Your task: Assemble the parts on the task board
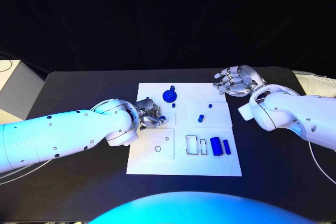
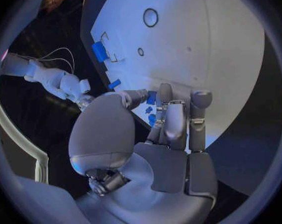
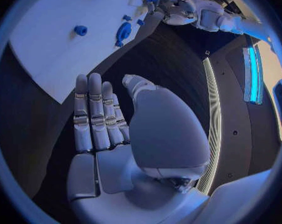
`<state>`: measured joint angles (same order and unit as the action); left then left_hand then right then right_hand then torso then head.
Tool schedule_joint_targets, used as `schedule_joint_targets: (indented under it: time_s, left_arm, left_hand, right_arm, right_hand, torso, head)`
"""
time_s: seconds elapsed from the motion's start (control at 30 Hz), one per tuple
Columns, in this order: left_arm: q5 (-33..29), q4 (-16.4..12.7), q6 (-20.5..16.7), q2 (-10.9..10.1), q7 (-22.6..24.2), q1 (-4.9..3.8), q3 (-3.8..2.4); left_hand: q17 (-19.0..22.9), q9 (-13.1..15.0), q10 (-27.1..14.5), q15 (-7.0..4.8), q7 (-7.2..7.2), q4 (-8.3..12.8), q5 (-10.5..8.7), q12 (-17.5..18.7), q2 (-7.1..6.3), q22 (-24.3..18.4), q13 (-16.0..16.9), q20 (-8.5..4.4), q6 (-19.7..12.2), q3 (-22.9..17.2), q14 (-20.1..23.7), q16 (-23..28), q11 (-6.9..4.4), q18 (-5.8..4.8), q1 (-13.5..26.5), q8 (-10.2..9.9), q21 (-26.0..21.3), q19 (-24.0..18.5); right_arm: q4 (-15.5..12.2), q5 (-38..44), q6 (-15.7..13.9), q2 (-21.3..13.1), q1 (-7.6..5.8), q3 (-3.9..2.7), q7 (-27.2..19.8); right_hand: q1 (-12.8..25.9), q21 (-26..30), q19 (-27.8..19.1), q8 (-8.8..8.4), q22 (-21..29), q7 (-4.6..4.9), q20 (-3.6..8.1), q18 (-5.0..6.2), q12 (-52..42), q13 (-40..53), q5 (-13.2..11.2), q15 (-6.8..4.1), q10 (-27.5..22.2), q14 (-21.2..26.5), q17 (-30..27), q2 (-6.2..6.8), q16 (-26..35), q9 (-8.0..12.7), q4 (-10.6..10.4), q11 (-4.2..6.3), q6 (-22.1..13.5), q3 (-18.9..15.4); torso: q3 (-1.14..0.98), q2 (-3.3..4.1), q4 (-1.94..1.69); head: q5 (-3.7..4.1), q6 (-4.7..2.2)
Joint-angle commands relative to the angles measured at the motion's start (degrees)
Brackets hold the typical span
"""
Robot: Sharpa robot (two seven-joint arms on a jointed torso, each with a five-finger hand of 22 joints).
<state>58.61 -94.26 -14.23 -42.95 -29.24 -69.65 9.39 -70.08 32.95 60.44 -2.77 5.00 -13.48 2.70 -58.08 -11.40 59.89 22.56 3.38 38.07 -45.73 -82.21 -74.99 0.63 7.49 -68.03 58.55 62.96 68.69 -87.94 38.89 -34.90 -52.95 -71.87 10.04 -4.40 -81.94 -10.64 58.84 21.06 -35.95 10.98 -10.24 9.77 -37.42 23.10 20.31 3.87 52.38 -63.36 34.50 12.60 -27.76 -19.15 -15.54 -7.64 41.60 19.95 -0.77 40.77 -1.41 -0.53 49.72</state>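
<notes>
- Black table [image 1: 84,185] was the biggest thing there, with the white task board [image 1: 185,166] sitting flat in the middle of it.
- The left arm [image 1: 63,134] came in low over the table and ended right at the board's left edge.
- The right arm [image 1: 297,114] sat off the board's far right corner, over bare table.
- The left hand [image 1: 148,114] was curled in at the board's left side, fingertips [image 2: 164,92] bunched around a small blue part [image 1: 161,118]; it looked pinched between them, though the fingers hid most of it.
- The right hand [image 1: 238,80] was holding nothing, fingers [image 3: 94,109] straight and side by side, palm hovering just past the board's corner.
- A blue gear-like round part [image 1: 169,95] lay near the board's far edge.
- A blue block [image 1: 216,146] and a thinner blue bar [image 1: 226,146] sat side by side on the near right part of the board.
- Two little blue pegs [image 1: 201,118] lay loose mid-board, a bit apart from each other.
</notes>
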Motion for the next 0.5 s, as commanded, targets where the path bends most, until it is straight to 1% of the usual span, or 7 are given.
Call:
schedule_joint_targets:
  time_s: [0.03, 0.1, 0.23, 0.37, 0.43, 0.47, 0.5]
  left_arm:
    - [-6.01, -0.09, 0.35, -0.11, 1.14, 0.03, -0.86]
    - [-7.54, -0.06, 0.77, -0.22, 1.21, 0.01, -1.59]
    - [-9.91, 0.05, 2.41, -0.54, 1.23, -0.21, -2.99]
    - [-11.28, 0.25, 4.54, -0.85, 1.18, -0.72, -3.88]
    - [-11.92, 0.53, 6.26, -0.95, 1.09, -1.06, -4.18]
    - [-12.32, 0.78, 7.28, -0.96, 1.04, -1.27, -4.31]
    - [-12.73, 1.10, 8.28, -0.95, 0.99, -1.48, -4.41]
  left_hand:
    - [0.19, 0.15, 0.47, -0.13, -0.15, 9.98, 0.19, -0.13, 0.73, -0.12, -0.13, -0.04, 0.33, -10.54, 0.23, 0.29, -0.13, 0.33, 0.20, 0.43, -0.12, -0.66]
    - [0.37, 0.08, 0.49, -0.13, -0.12, 10.38, 0.18, -0.14, 1.13, -0.02, -0.15, -0.03, 0.38, -10.92, 0.35, 0.44, -0.12, 0.34, 0.41, 0.53, -0.02, -0.73]
    - [1.03, -0.22, 0.24, -0.10, -0.10, 11.87, 0.17, -0.36, 1.80, 0.38, -0.12, 0.00, 0.42, -11.72, 0.83, 1.02, -0.08, 0.34, 1.56, 0.70, 0.40, -0.97]
    - [1.87, -0.45, -0.16, -0.02, -0.06, 12.61, 0.13, -0.48, 2.34, 0.06, -0.08, 0.07, 0.27, -12.01, 1.43, 1.75, -0.01, 0.48, 2.57, 0.74, 0.09, -1.70]
    - [2.79, -0.64, -0.66, 0.10, 0.00, 12.98, 0.10, -0.61, 3.24, -0.52, -0.03, 0.17, -0.09, -12.04, 2.18, 2.59, 0.09, 0.66, 3.55, 0.77, -0.52, -2.67]
    - [-2.68, -0.77, -1.30, 0.17, 0.09, 13.03, 0.12, -0.62, 4.14, -1.00, -0.01, 0.23, -0.60, -12.01, -0.58, -2.14, 0.21, 0.83, 4.41, 0.71, -1.06, -3.49]
    - [-2.29, -0.84, -1.59, 0.26, 0.18, 13.07, 0.10, -0.68, 4.83, -1.35, 0.02, 0.28, -0.82, -12.16, -0.35, -2.00, 0.29, 0.92, 4.81, 0.70, -1.42, -3.98]
  right_arm:
    - [0.07, 0.00, 0.98, 0.08, 0.07, -0.02, 0.05]
    - [0.11, 0.00, 1.03, 0.09, 0.10, -0.02, 0.06]
    - [0.17, 0.00, 1.10, 0.12, 0.16, -0.01, 0.09]
    - [0.20, 0.00, 1.14, 0.15, 0.20, -0.01, 0.11]
    - [0.21, 0.00, 1.17, 0.18, 0.22, -0.01, 0.11]
    - [0.22, 0.00, 1.18, 0.19, 0.23, -0.01, 0.12]
    - [0.23, 0.00, 1.19, 0.19, 0.23, -0.01, 0.13]
  right_hand:
    - [0.30, 0.30, 0.28, 0.32, 0.07, 1.40, -0.16, 0.54, 0.27, -0.09, 0.26, 0.36, -0.16, -0.07, -0.04, 0.53, 0.25, 0.09, 0.13, -0.23, -0.41, 0.35]
    - [0.32, 0.34, 0.25, 0.34, 0.12, 1.42, -0.18, 0.54, 0.26, -0.16, 0.37, 0.38, -0.20, -0.03, -0.04, 0.53, 0.31, 0.10, 0.15, -0.25, -0.45, 0.42]
    - [0.35, 0.39, 0.22, 0.38, 0.18, 1.43, -0.19, 0.53, 0.26, -0.25, 0.51, 0.41, -0.25, 0.02, -0.03, 0.53, 0.40, 0.12, 0.17, -0.27, -0.47, 0.50]
    - [0.38, 0.44, 0.18, 0.40, 0.23, 1.45, -0.21, 0.52, 0.25, -0.33, 0.61, 0.43, -0.30, 0.08, -0.03, 0.54, 0.47, 0.13, 0.20, -0.28, -0.51, 0.57]
    - [0.39, 0.47, 0.15, 0.42, 0.27, 1.46, -0.22, 0.52, 0.25, -0.38, 0.69, 0.45, -0.34, 0.11, -0.02, 0.55, 0.52, 0.13, 0.22, -0.30, -0.53, 0.61]
    - [0.39, 0.47, 0.15, 0.42, 0.27, 1.46, -0.22, 0.52, 0.25, -0.38, 0.69, 0.45, -0.34, 0.11, -0.02, 0.55, 0.52, 0.13, 0.22, -0.30, -0.53, 0.61]
    - [0.40, 0.51, 0.12, 0.44, 0.30, 1.48, -0.24, 0.51, 0.25, -0.44, 0.75, 0.46, -0.38, 0.15, -0.02, 0.57, 0.57, 0.14, 0.25, -0.31, -0.55, 0.65]
  torso:
    - [-0.02, 0.01, 0.02]
    - [-0.02, 0.00, 0.01]
    - [-0.05, -0.07, -0.03]
    - [-0.07, -0.08, -0.04]
    - [-0.07, -0.09, -0.05]
    - [-0.07, -0.09, -0.05]
    - [-0.07, -0.07, -0.04]
  head:
    - [0.06, 0.02]
    - [0.06, 0.01]
    - [0.07, 0.02]
    - [0.08, 0.01]
    - [0.09, -0.01]
    - [0.12, -0.03]
    - [0.13, -0.06]
